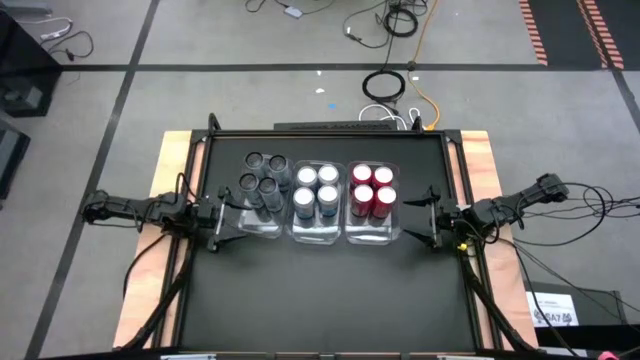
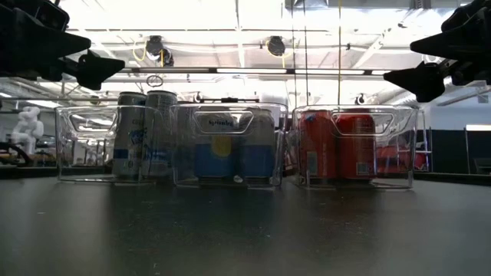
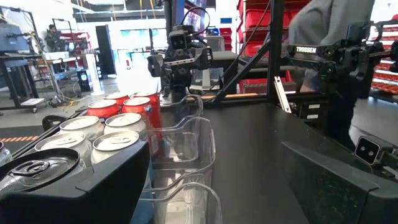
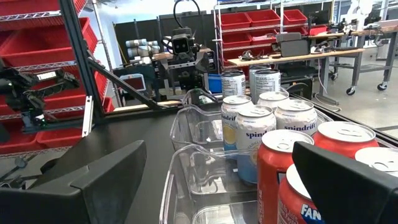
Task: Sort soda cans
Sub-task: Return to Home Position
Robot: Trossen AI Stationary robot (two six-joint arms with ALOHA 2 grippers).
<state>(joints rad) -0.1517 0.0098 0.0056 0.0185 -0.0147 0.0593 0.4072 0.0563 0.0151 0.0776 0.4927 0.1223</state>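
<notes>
Bare black tabletop [image 2: 245, 230] fills the lower half of the low view, nearest the lens, with nothing lying on it. Behind it, across the middle of that frame, three clear plastic bins [image 2: 230, 115] stand side by side. From above they sit just below frame centre. The left bin [image 1: 262, 228] holds four dark grey cans [image 1: 268, 186], the middle bin [image 1: 317, 233] four blue-silver Spindrift cans [image 1: 306, 197], and the right bin [image 1: 372, 233] four red cans [image 1: 362, 195]. Every can stands upright, long axis vertical, top up. None is loose on the table, so the sorting looks finished.

The left gripper [image 1: 228, 222] hangs at centre left of the overhead frame, just beside the outer wall of the left bin, its fingers spread wide and empty. The right gripper [image 1: 425, 218] mirrors it at centre right, just beside the right bin, also spread wide and holding nothing. In the low view both pairs of fingers show in the upper corners, higher in the frame than the bins' rims.

All the cans lie between the two grippers, inward of each set of fingertips, with grey nearest the left arm and red nearest the right. What remains, I judge, is withdrawal to rest. That turns on each arm pulling outward, away from its neighbouring bin, so no finger clips a wall.
</notes>
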